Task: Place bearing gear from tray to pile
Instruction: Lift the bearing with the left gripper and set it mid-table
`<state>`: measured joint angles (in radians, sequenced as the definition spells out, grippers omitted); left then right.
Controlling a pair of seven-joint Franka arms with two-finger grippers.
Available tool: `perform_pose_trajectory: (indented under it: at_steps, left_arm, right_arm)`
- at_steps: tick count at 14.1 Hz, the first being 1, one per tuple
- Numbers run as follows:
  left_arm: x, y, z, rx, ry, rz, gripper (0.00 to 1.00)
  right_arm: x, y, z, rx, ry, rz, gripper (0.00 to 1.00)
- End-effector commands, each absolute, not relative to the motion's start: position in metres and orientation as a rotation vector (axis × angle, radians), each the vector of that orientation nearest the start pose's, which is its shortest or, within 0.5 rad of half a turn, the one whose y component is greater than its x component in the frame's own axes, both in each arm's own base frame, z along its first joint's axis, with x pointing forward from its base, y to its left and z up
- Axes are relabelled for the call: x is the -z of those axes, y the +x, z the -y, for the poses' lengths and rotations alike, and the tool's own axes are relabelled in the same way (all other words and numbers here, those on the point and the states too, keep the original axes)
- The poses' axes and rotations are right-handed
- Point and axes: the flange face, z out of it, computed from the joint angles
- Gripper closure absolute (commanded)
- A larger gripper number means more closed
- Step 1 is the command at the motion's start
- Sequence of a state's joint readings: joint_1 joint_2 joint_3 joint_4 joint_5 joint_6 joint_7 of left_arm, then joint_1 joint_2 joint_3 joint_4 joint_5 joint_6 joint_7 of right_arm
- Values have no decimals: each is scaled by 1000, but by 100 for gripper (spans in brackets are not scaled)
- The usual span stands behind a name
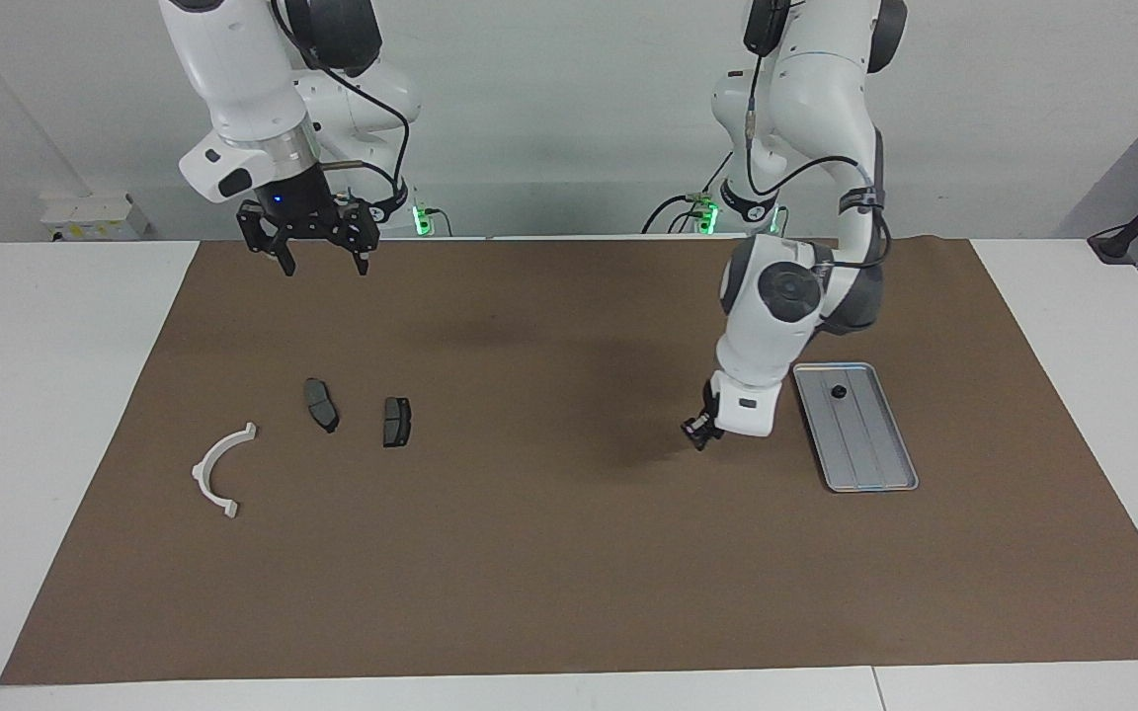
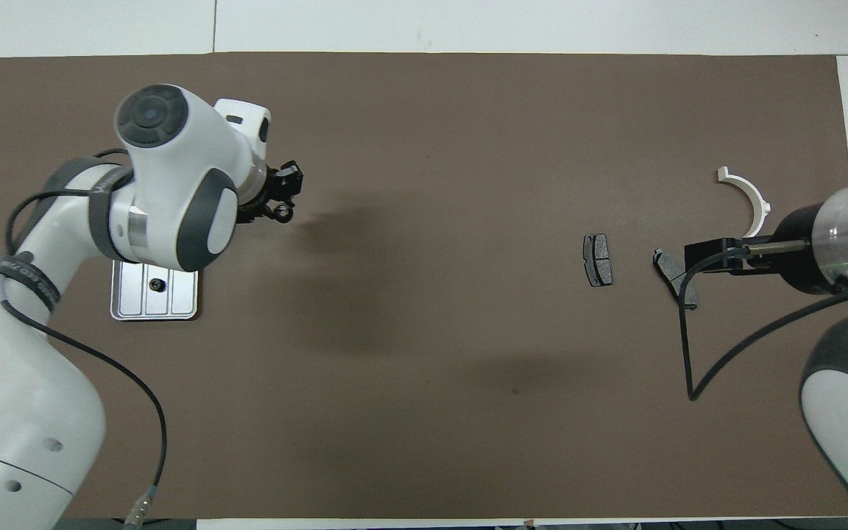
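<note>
Gear sits pinched in the left gripper over bare mat beside the tray; right gripper hangs open high above the mat.

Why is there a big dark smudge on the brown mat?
Facing view: it is the left arm's soft shadow on the brown mat, beside the left hand. Overhead view: the same shadow spreads from that hand; the silvery ribbed metal tray shines bright.
</note>
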<state>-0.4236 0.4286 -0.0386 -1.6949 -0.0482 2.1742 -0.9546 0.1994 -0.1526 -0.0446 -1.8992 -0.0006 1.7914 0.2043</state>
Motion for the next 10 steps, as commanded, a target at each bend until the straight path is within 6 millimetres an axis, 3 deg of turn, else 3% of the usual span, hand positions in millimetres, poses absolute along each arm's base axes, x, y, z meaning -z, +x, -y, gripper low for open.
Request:
perform_pose_trajectory:
  at_steps: [1,3,6,9,10]
  left_arm:
    - [-347,581,343,60,-3114,907,100]
    - [-323,560,363,66,-3123,895,100]
    - [-302,549,357,48,-3108,889,100]
    - [-300,548,355,58,-3103,874,99]
    - [-300,547,354,53,-3100,873,81]
  right_arm:
    - [-541,515,-90,75,-3094,-121,0]
    - [-530,520,-94,66,-3097,-122,0]
    - [-521,525,-95,77,-3095,-132,0]
    - [-520,524,-99,82,-3094,-121,0]
    - [-520,523,-107,78,-3093,-117,0]
